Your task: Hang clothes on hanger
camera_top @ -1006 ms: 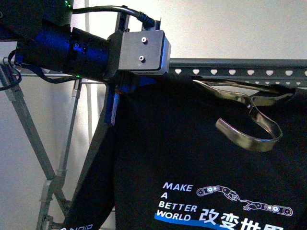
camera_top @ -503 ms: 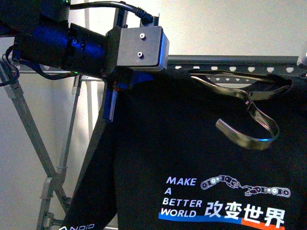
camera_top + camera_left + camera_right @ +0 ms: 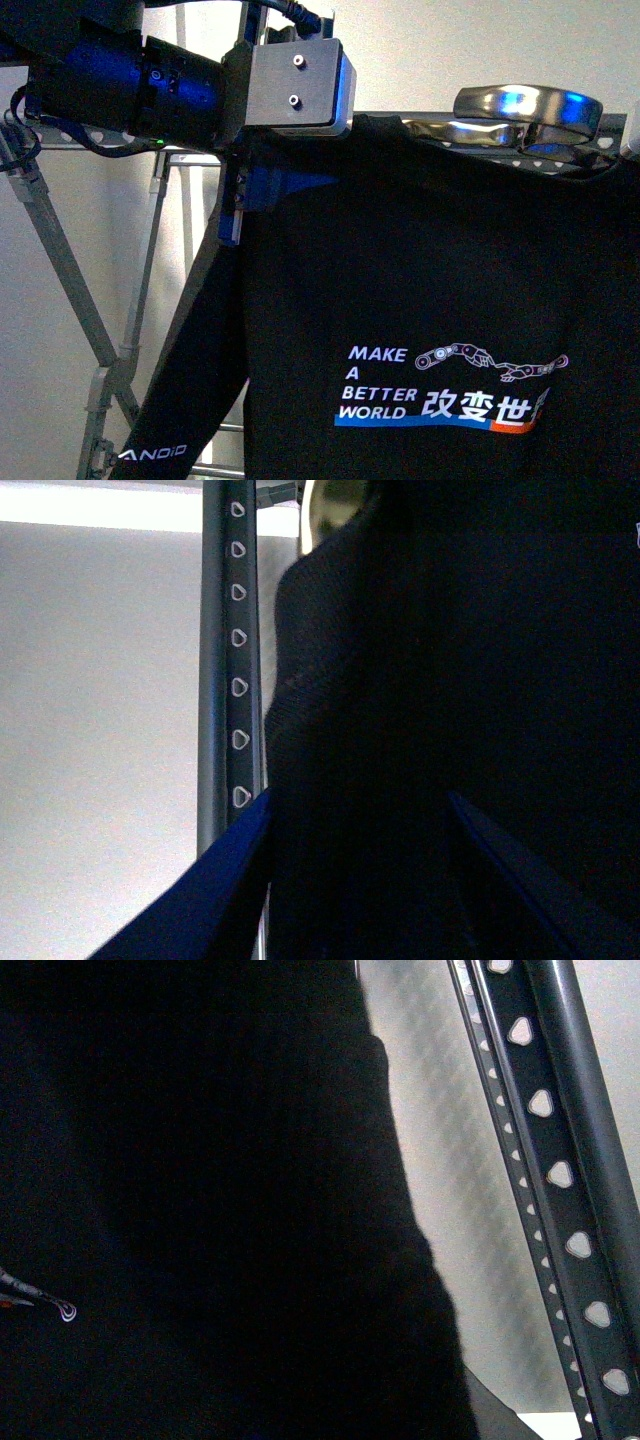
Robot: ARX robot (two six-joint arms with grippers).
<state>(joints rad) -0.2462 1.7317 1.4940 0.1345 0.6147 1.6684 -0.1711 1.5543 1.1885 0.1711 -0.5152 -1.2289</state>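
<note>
"MAKE A BETTER WORLD" on T-shirt (image 3: 400, 250)

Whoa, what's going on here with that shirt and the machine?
A robot is hanging a black T-shirt on a grey metal rack. Its left claw grips the shirt near one shoulder and holds it up at rail height. A shiny curved hook sits by the collar. The right claw just shows at the right edge.

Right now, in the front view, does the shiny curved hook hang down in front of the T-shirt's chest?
No, the hook lies up above the T-shirt's top edge, with no metal over the dark front.
</note>
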